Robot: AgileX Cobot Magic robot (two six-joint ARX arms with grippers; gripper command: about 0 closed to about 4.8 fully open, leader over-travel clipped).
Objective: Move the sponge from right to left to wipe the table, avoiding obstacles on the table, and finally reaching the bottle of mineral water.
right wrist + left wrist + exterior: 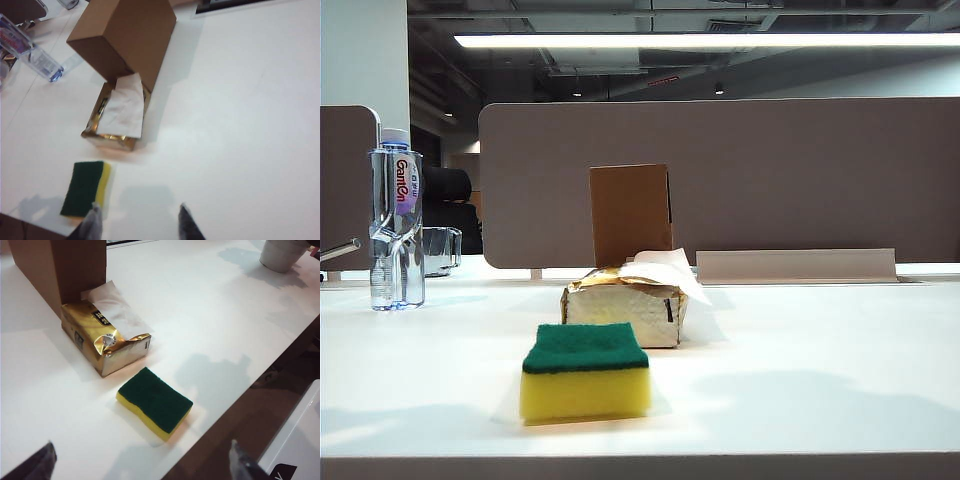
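Note:
The sponge (pixel 585 370), yellow with a dark green top, lies flat on the white table (pixel 800 360) near its front edge, free of both grippers. Behind it stand the obstacles: a shiny tissue pack (pixel 625 305) with white tissue poking out, and a brown cardboard box (pixel 630 213). The bottle of mineral water (pixel 397 220) stands at the far left. My left gripper (pixel 141 450) hangs open over the table's front edge, short of the sponge (pixel 155 402). My right gripper (pixel 139 207) is open above bare table, with the sponge (pixel 86 187) just outside one finger. Neither gripper shows in the exterior view.
A clear glass mug (pixel 440 250) stands behind the bottle. A brown partition (pixel 770 170) closes the back of the table, with a low pale ledge (pixel 795 265) before it. A white cup (pixel 280 255) stands far off on the table.

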